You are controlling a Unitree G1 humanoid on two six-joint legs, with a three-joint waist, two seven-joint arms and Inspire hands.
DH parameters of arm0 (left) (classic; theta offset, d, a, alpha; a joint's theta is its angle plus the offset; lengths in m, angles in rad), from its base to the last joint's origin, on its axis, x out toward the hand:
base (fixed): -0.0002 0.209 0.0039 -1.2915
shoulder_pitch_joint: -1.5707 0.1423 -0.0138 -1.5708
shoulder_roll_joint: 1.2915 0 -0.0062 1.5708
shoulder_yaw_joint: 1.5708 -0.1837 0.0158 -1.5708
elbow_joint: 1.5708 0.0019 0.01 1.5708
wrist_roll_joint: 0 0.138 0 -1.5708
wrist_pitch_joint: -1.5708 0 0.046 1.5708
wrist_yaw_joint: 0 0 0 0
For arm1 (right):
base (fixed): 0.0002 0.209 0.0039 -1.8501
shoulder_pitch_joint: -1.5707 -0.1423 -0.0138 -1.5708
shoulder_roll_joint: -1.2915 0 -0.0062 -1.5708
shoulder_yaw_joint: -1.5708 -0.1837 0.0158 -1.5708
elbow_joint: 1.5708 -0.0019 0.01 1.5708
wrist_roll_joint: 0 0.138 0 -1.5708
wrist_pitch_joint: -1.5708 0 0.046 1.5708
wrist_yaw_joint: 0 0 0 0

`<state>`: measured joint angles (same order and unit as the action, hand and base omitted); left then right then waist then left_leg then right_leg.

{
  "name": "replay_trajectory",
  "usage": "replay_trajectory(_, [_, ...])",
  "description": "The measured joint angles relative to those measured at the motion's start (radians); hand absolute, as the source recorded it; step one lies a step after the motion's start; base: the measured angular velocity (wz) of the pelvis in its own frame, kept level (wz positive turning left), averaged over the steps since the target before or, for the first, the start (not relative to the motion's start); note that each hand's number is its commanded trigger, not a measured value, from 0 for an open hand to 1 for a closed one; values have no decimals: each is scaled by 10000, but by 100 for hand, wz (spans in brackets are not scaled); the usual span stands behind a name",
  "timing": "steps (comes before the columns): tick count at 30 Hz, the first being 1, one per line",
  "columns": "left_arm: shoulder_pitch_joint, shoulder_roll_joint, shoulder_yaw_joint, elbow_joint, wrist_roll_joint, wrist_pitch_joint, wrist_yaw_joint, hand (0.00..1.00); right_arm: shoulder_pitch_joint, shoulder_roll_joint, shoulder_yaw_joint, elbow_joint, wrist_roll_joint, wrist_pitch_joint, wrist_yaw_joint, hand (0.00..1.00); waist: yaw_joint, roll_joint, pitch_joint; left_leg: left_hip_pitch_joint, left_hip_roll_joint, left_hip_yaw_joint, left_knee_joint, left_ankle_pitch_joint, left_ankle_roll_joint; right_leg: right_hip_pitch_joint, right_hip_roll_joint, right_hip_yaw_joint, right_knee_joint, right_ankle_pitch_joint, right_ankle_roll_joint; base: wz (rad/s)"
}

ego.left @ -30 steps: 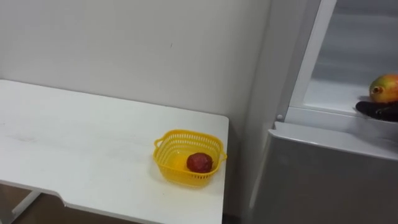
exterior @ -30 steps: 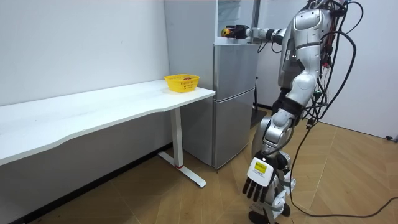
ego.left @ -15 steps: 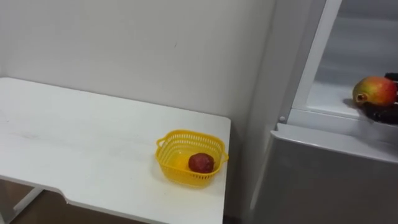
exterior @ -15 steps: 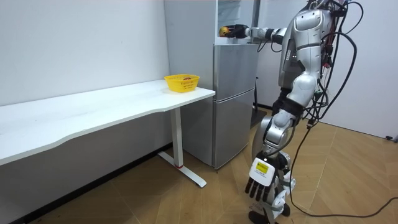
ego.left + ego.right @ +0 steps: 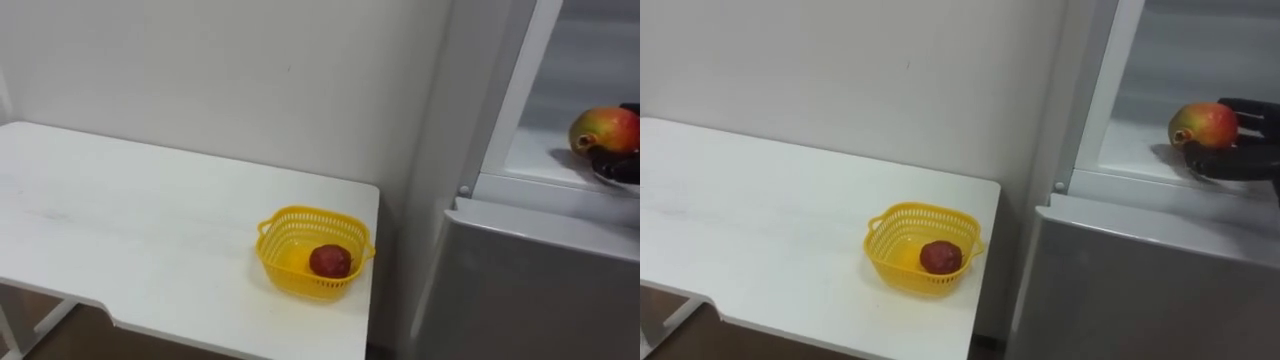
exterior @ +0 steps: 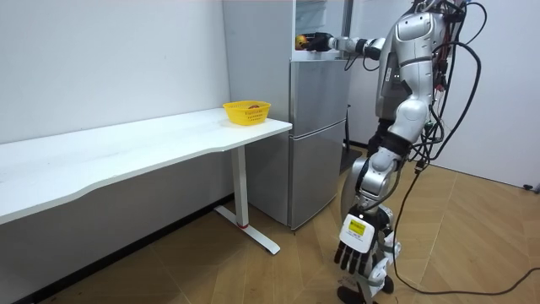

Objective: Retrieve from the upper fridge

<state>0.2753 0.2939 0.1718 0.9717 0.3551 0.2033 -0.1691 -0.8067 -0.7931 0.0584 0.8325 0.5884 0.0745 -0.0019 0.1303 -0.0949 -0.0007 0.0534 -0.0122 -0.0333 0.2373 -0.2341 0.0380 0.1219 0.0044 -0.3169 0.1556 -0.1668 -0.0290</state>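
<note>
Red-green mango [image 5: 1203, 124] at the grey fridge's [image 5: 1120, 290] upper compartment
Fingers of the right hand [image 5: 1242, 158] grasp it; yellow plastic basket [image 5: 902, 268] on white table [image 5: 760, 200]

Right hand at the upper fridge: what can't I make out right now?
- right hand: palm and wrist cut off by the eye views' right edge; tiny in the room view.
- mango: underside hidden by that hand.
- upper fridge shelf: rest of it cut off by the top and right edges.
- red fruit in the yellow basket: too small to identify.
</note>
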Motion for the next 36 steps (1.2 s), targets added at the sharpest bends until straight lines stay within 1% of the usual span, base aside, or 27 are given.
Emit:
replay_trajectory(9, [-112, -1, 1, 37, 12, -209, 4, 0, 1, 5, 5, -1, -6, -222, 389, 100, 24, 67, 37, -6, 1, 4, -78, -1, -2, 21, 15, 62, -51, 0, 0, 0])
replay_trajectory(13, [-78, -1, 0, 98, 8, -224, 11, 0, 9, 74, 3, -154, -36, -285, 324, 100, 9, 89, 23, 14, -2, 28, -111, 0, -1, 14, 27, 169, -50, 0, -1, -2])
replay_trajectory(15, [-84, -1, 0, 94, 8, -247, 13, 0, 55, 154, 11, -406, -44, -284, 244, 100, -25, 137, -5, 35, -1, 37, -125, 0, -1, 9, 41, 287, -50, 0, -1, -2])
replay_trajectory(18, [0, 0, 5, 99, 8, -404, 62, 0, 438, 305, 9, -1493, -12, -284, 57, 100, -70, 255, -52, 72, 0, 50, -126, 11, -5, -5, 62, 512, -48, 0, -1, 0])
replay_trajectory(19, [-5, 0, 7, 99, 4, -483, 103, 0, 642, 457, 0, -2033, -15, -287, -51, 100, -142, 279, -66, 100, 2, 56, -124, 15, -9, -9, 67, 590, -49, -1, -1, 0])
replay_trajectory(21, [-4, -1, 0, 100, 2, -613, 217, 0, 1175, 587, -13, -3082, -11, -295, -230, 100, -154, 282, -69, 102, 3, 49, -125, 47, -14, -3, 67, 667, -49, -1, -2, 3])
replay_trajectory(23, [-12, -12, 6, 200, 4, -804, 370, 0, 1915, 858, -162, -4520, -48, -291, -480, 100, -196, 289, -67, 105, 6, 46, -134, 49, -14, 6, 70, 674, -55, -2, -3, 0])
replay_trajectory(24, [0, -13, 6, 197, 1, -839, 391, 0, 2124, 908, -340, -4772, -42, -293, -503, 100, -200, 290, -67, 109, 5, 47, -145, 49, -14, 8, 66, 683, -55, -2, -2, 0])
replay_trajectory(26, [43, -51, 6, 201, -107, -972, 555, 0, 2972, 1020, -672, -5854, -49, -309, -655, 100, -203, 328, -41, 136, -1, 76, -159, 49, -14, 19, 65, 868, -55, -2, -3, -6])
replay_trajectory(28, [134, -85, 5, 214, -102, -1042, 617, 0, 3504, 1239, -896, -6719, -180, -309, -788, 100, -225, 360, -19, 148, 2, 161, -165, 49, -13, -4, 77, 1130, -55, -2, -2, -18])
replay_trajectory(30, [168, -109, 7, 224, -104, -1124, 709, 0, 4076, 1293, -1030, -7644, -196, -309, -890, 100, -293, 382, -6, 125, 13, 253, -160, 49, -13, -9, 81, 1199, -57, -9, -1, -14])
replay_trajectory(31, [203, -120, 13, 247, -104, -1231, 729, 0, 4423, 1294, -1104, -8341, -201, -309, -855, 100, -374, 392, 2, 124, 14, 311, -164, 48, -13, -16, 80, 1221, -52, -22, -7, -8])
replay_trajectory(32, [209, -158, 34, 327, -104, -1305, 756, 0, 4640, 1324, -1129, -9024, -146, -311, -784, 100, -443, 416, 15, 125, 29, 415, -177, 48, -14, -50, 84, 1296, -48, -33, -22, -13])
replay_trajectory(34, [220, -231, 34, 427, -105, -1392, 790, 0, 4844, 1434, -1133, -10025, -36, -373, -681, 100, -449, 433, 16, 125, 61, 547, -242, 44, -17, -128, 113, 1474, -47, -45, -42, -23])
replay_trajectory(36, [263, -330, 29, 442, -109, -1478, 790, 0, 4972, 1649, -1139, -10808, -45, -646, -658, 100, -496, 445, 20, 137, 76, 582, -318, 42, -20, -162, 131, 1519, -39, -41, -48, -12])
